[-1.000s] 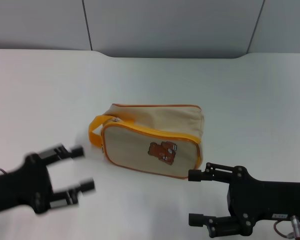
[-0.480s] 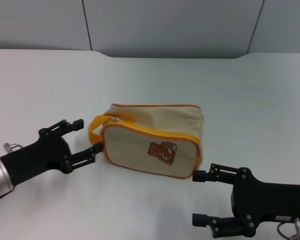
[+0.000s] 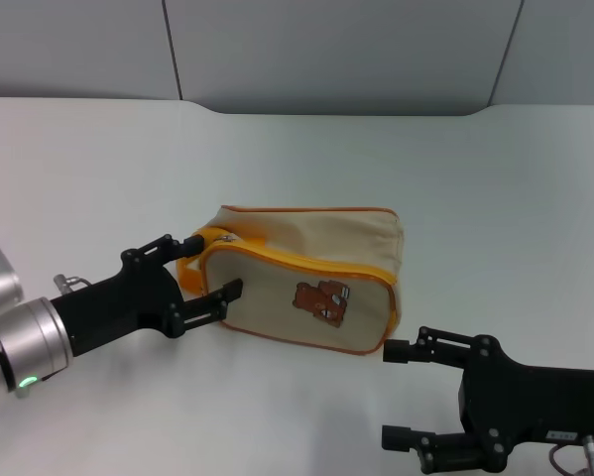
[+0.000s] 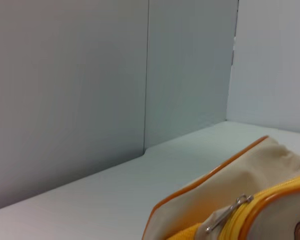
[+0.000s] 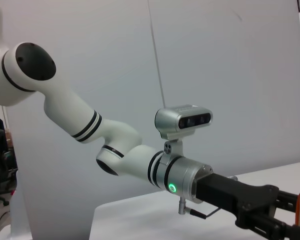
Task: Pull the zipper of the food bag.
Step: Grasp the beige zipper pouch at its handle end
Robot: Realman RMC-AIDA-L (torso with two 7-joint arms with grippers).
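Left gripper (image 3: 211, 268) jaws wide astride food bag (image 3: 306, 280) handle end, right gripper (image 3: 401, 392) jaws wide.

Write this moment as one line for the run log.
left gripper: open, at handle end of food bag | right gripper: open, near bag corner | zipper: not gripped

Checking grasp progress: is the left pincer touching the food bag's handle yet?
Cannot tell. In the head view the open left pincer straddles the handle of the food bag, overlapping it, with no plain gap or contact.

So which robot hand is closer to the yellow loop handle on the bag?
Left. The left hand is open around the loop handle; the right hand hangs open by the food bag's opposite end.
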